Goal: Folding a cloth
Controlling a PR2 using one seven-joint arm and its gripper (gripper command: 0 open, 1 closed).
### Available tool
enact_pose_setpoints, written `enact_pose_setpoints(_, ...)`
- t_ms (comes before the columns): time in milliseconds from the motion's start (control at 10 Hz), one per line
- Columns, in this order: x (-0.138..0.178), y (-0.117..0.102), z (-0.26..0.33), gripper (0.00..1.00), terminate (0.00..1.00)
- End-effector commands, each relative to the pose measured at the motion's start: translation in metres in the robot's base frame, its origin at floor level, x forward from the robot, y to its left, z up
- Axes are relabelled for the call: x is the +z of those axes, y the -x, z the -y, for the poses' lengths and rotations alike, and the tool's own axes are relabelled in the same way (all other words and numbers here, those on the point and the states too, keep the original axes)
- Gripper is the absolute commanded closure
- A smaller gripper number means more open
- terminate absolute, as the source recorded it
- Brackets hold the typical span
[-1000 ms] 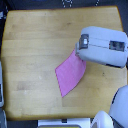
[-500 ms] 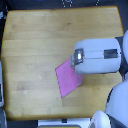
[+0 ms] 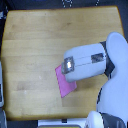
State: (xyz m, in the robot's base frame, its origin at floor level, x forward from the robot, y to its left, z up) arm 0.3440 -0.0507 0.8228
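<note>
The arm has swung in from the exterior view's right and now covers the upper right part of the cloth (image 3: 65,83), where a second ago it was already over its upper end. The hand (image 3: 67,65) sits over the cloth's top corner; its fingers are hidden under the bulky white casing, so I cannot tell whether they are wide or closed. The cloth is partly lifted off the desk (image 3: 35,45), right of centre. This looks like the fold, with the cloth being carried over
</note>
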Motion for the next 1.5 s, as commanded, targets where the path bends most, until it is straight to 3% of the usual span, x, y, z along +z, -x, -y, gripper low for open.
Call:
enact_pose_setpoints(0,-0.002,0.025,-0.047,1.0,0.0)
enact_pose_setpoints(600,-0.039,0.04,-0.058,1.0,0.0)
enact_pose_setpoints(1200,-0.048,0.013,-0.08,1.0,0.0)
enact_pose_setpoints(1400,-0.052,0.014,-0.081,1.0,0.0)
